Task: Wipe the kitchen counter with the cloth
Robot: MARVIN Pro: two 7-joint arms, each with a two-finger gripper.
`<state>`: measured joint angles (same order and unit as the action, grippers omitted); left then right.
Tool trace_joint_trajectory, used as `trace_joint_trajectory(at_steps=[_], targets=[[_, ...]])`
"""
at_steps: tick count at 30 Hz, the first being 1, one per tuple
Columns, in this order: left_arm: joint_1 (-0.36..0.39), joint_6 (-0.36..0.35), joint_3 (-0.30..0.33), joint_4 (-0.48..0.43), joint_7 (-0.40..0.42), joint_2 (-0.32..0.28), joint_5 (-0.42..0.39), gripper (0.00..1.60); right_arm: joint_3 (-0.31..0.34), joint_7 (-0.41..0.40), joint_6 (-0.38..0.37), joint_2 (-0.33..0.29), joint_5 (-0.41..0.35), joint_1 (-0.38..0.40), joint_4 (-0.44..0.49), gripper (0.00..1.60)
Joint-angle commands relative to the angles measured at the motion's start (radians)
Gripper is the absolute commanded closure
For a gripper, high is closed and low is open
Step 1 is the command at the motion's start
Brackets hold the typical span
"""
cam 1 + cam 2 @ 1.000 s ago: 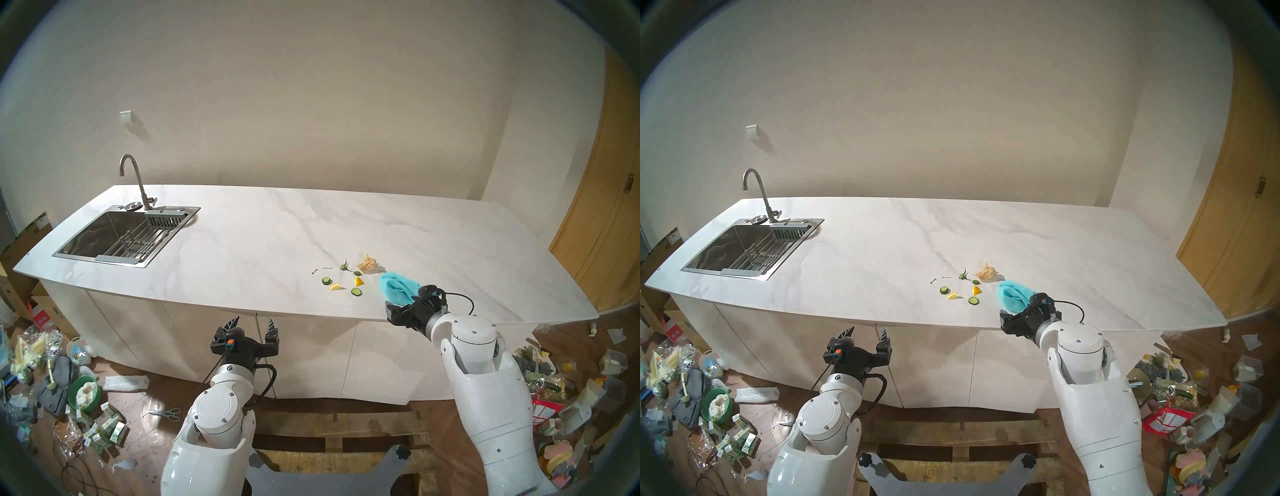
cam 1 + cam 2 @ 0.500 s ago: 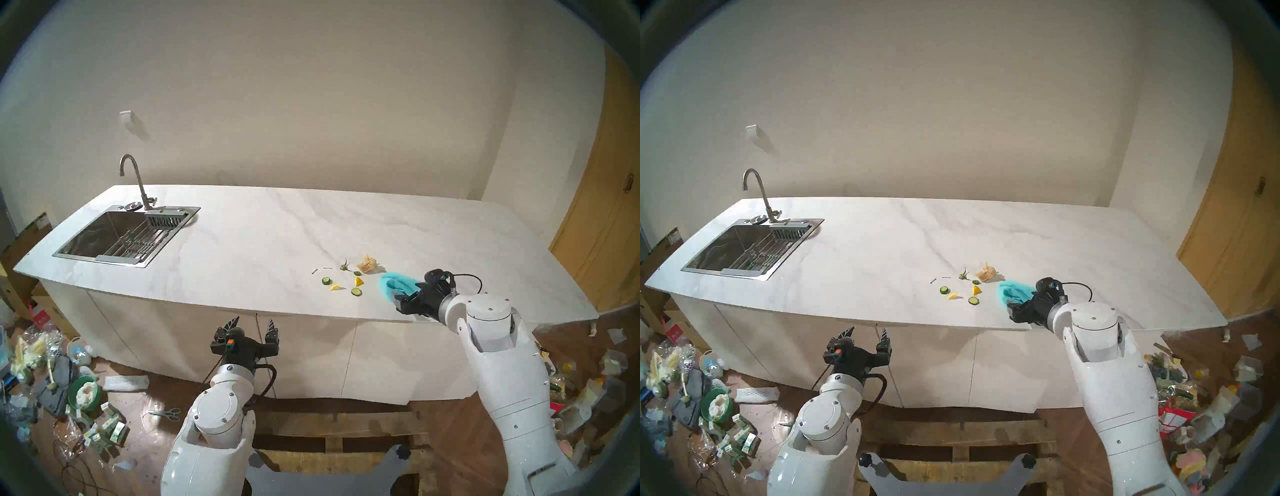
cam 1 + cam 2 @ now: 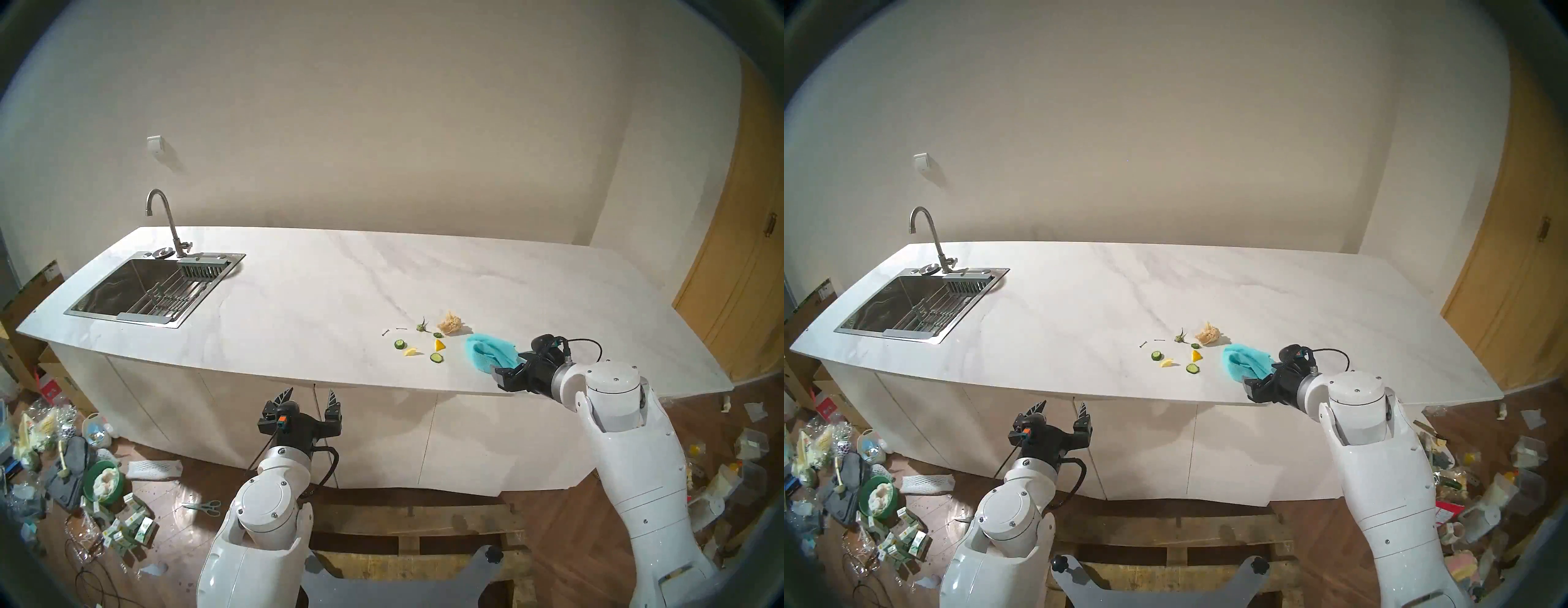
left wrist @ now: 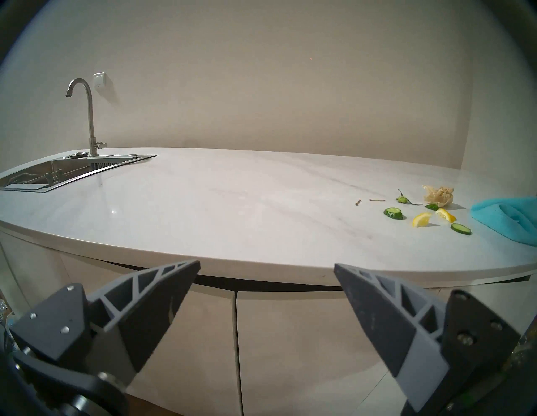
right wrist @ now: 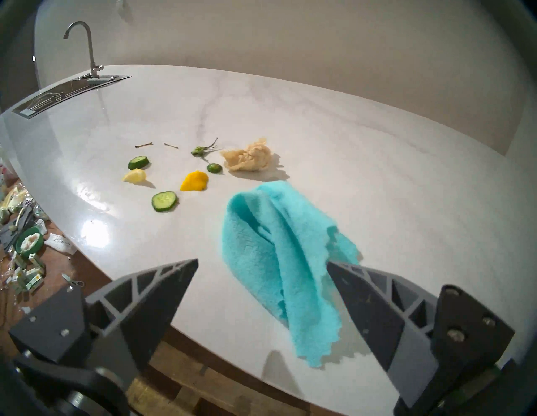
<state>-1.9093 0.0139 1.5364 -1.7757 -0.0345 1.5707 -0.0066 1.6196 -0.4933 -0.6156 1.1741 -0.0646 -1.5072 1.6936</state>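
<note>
The cloth [image 5: 279, 249] lies crumpled on the kitchen counter [image 3: 322, 288], close to the front edge and toward the counter's right end, one zigzag-cut corner trailing nearest that edge. And there's the right gripper [image 5: 261, 271], poised above the front edge with the cloth's near end between its two fingers [image 5: 162, 290] in the right wrist view; jaws spread wide, nothing clamped, and whether a fingertip touches the fabric cannot be told. From the head view the right gripper [image 3: 507, 369] sits at the cloth's [image 3: 488, 350] right-hand end, angled down toward the slab. Just left of the cloth, scraps are scattered: a beige wad of paper [image 5: 250, 157] a little farther back, an orange-yellow peel [image 5: 194, 181], a pale lemon wedge [image 5: 135, 176], three cucumber slices with the largest [image 5: 164, 201] nearest the front edge, a green stem end [image 5: 200, 150] and two small twigs [image 5: 143, 145] farther left. Over on the other side, the left gripper [image 3: 309, 397] hangs in front of the white cabinet fronts [image 4: 180, 319], short of the counter's front edge, a little higher than its top, and well apart from everything on top; its jaws stand wide open too, empty. At the counter's far left end, the steel sink [image 3: 108, 314] with a rack inside it and the curved faucet [image 3: 163, 216] behind it. The floor to both sides is strewn with clutter.
</note>
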Motion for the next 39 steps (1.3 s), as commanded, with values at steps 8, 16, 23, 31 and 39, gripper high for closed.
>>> trace_joint_trajectory(at_steps=[8, 16, 23, 31, 39], targets=[[0.005, 0.005, -0.003, -0.026, 0.004, -0.001, -0.001, 0.0, -0.014, -0.04, -0.074, 0.05, -0.055, 0.147, -0.155, 0.0], [0.006, 0.006, -0.003, -0.025, 0.004, -0.001, -0.001, 0.0, -0.028, -0.014, -0.062, 0.056, -0.043, 0.236, -0.258, 0.0], [0.005, 0.005, -0.003, -0.026, 0.004, -0.001, -0.001, 0.0, -0.071, -0.069, -0.056, 0.044, -0.05, 0.256, -0.288, 0.74], [0.005, 0.005, -0.003, -0.027, 0.005, -0.001, -0.002, 0.0, -0.115, -0.062, -0.025, 0.018, -0.008, 0.23, -0.263, 1.6], [0.006, 0.005, -0.003, -0.026, 0.004, -0.001, -0.001, 0.0, -0.102, 0.032, 0.019, 0.011, 0.051, 0.24, -0.233, 1.6]])
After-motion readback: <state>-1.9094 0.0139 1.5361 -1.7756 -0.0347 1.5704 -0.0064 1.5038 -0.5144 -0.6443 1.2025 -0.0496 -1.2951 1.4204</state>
